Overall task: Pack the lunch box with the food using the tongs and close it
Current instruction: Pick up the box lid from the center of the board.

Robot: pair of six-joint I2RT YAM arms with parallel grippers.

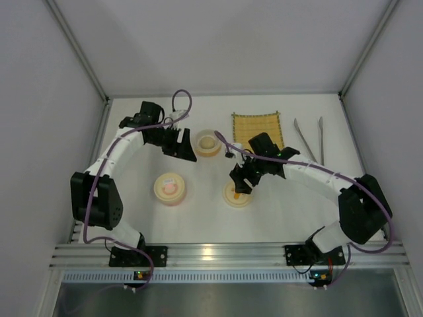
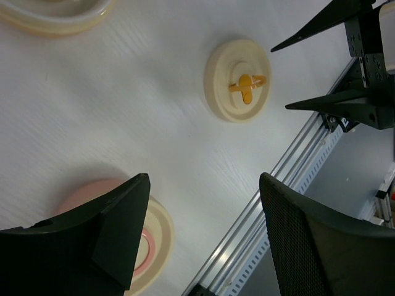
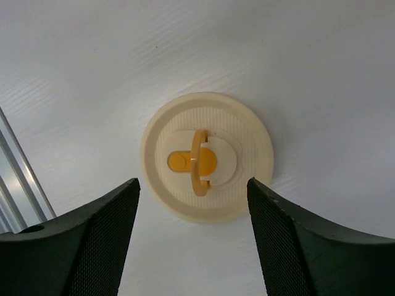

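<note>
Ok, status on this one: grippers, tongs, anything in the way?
Left gripper open, empty. Right gripper open above the orange-handled lid. Tongs untouched, lying right of the mat. Nothing in their way.

a robot test cell in a lab: plain white panel walls [image 1: 198, 39] enclose a white table [image 1: 291, 211] edged by an aluminium rail [image 1: 225, 254].

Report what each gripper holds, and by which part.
Nothing is held. The left gripper is open with nothing between its jaws. The right gripper is open above the orange-handled lid, and its jaws are empty too.
</note>
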